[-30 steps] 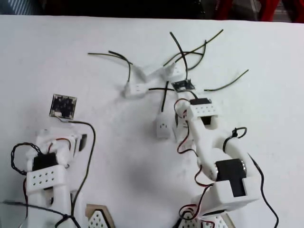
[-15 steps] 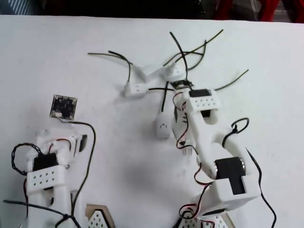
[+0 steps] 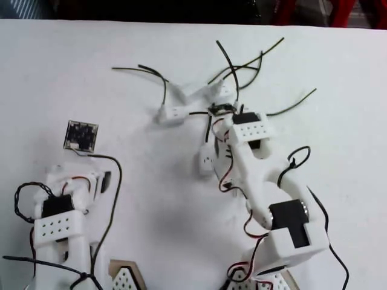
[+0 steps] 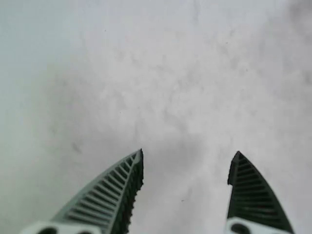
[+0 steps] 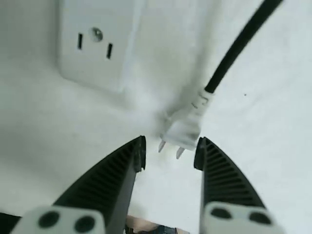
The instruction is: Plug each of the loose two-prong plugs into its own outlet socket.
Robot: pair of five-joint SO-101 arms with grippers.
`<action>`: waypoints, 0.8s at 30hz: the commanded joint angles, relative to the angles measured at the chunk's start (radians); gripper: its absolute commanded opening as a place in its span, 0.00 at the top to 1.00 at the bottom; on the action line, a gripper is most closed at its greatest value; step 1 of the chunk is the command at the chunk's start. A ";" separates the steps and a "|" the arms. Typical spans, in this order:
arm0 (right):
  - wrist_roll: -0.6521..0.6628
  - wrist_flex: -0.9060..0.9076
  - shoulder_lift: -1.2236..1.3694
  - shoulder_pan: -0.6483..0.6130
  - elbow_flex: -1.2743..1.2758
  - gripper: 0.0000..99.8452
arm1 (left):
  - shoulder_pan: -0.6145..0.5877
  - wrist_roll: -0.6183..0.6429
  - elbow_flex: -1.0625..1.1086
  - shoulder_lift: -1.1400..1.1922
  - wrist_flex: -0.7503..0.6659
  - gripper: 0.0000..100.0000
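Note:
A white two-prong plug (image 5: 184, 127) on a black cord (image 5: 243, 39) lies on the white table, prongs toward my right gripper (image 5: 170, 148). That gripper is open, its fingertips on either side of the prongs and just short of the plug body. A white outlet socket (image 5: 95, 46) lies beyond, face up. From above, the right arm (image 3: 248, 130) stretches into the cluster of outlets (image 3: 172, 113) (image 3: 207, 162) and black cords. My left gripper (image 4: 187, 163) is open over bare table, and the left arm (image 3: 57, 220) sits at the near left.
A third outlet (image 3: 217, 90) with tangled black cords (image 3: 248, 63) lies behind the right arm. The small black square board (image 3: 80, 134) with a cable on the left is the left arm's wrist camera. The table's far edge (image 3: 181, 21) runs along the back.
The right arm has moved away from its base and leftward, into the cluster of plugs and cords. The left arm has not moved.

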 commanded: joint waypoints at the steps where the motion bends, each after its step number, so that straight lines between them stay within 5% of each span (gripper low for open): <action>1: -0.011 -0.042 -0.007 -0.005 0.017 0.84 | -0.002 -0.009 -0.005 -0.028 -0.018 0.72; 11: -0.003 -0.143 -0.007 0.031 0.135 0.85 | -0.002 -0.009 -0.005 -0.028 -0.018 0.72; 17: -0.002 -0.154 -0.015 0.031 0.130 0.93 | -0.002 -0.009 -0.005 -0.028 -0.018 0.72; 24: -0.003 -0.073 -0.094 0.025 0.068 0.84 | -0.002 -0.009 -0.003 -0.028 -0.018 0.72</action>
